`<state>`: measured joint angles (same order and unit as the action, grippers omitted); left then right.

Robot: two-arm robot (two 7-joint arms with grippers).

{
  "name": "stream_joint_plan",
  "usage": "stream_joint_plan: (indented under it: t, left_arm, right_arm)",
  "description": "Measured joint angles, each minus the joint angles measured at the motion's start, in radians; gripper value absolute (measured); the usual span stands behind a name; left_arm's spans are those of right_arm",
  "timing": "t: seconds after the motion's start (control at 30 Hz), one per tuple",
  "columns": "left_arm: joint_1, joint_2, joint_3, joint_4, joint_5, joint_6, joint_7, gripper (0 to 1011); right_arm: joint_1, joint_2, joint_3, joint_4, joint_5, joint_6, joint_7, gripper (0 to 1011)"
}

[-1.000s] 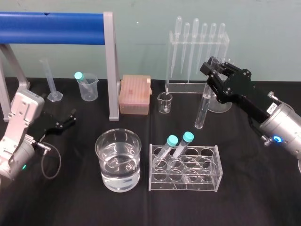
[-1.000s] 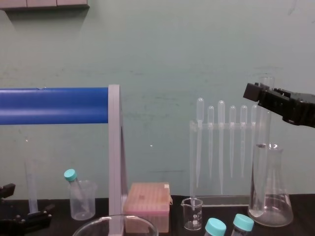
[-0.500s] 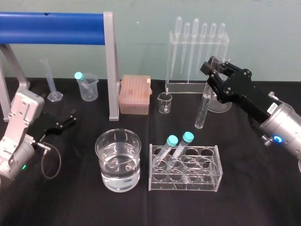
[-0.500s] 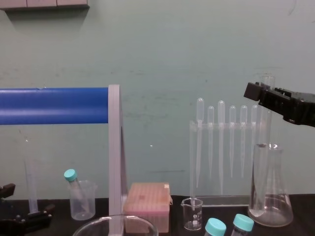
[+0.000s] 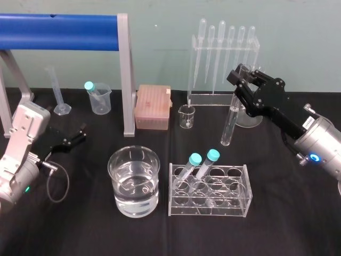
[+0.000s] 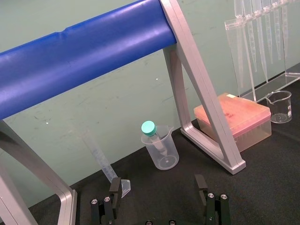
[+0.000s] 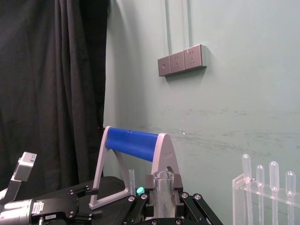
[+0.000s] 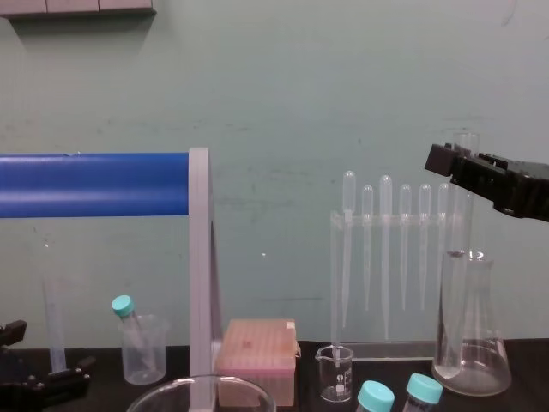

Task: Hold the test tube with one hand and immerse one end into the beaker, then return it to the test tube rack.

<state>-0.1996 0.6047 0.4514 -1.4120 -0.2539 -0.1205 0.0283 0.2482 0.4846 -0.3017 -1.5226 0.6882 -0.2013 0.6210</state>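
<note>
Right gripper (image 5: 242, 81) is up over the back right of the bench (image 5: 298, 213), fingers clenched on the test tube (image 5: 229, 125) just below its open rim. The tube hangs almost upright with a slight tilt. Its lower end sits behind the test tube rack (image 5: 234, 205), between the small graduated beaker (image 5: 187, 116) and the conical flask (image 8: 470, 335). Cannot tell if the tip touches the cloth. The big beaker (image 5: 134, 181), part full of clear liquid, stands front centre just left of the rack, well apart from the tube.

Two teal-capped tubes (image 5: 205, 162) lean in the rack's left slots, on the line between tube and beaker. The pipette stand (image 5: 221, 58) is close behind the gripper. Farther left are the pink tip box (image 5: 153, 107), the blue bar frame (image 5: 58, 25), the plastic cup (image 5: 99, 98) and the thin cylinder (image 5: 57, 90).

Left gripper (image 6: 158, 190) is parked low at the left edge, fingers released and spread.

The bench has a black cloth. The wall is pale green, with a dark curtain and wall sockets in the right wrist view.

Compared with 0.5 s ago, no visible shift in either the gripper or the tube.
</note>
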Motion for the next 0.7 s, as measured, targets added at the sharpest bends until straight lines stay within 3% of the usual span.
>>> stream_joint_plan:
  t: [0.7]
  left_arm:
    - [0.000, 0.000, 0.000, 0.000, 0.000, 0.000, 0.000, 1000]
  right_arm:
    - [0.001, 0.000, 0.000, 0.000, 0.000, 0.000, 0.000, 227]
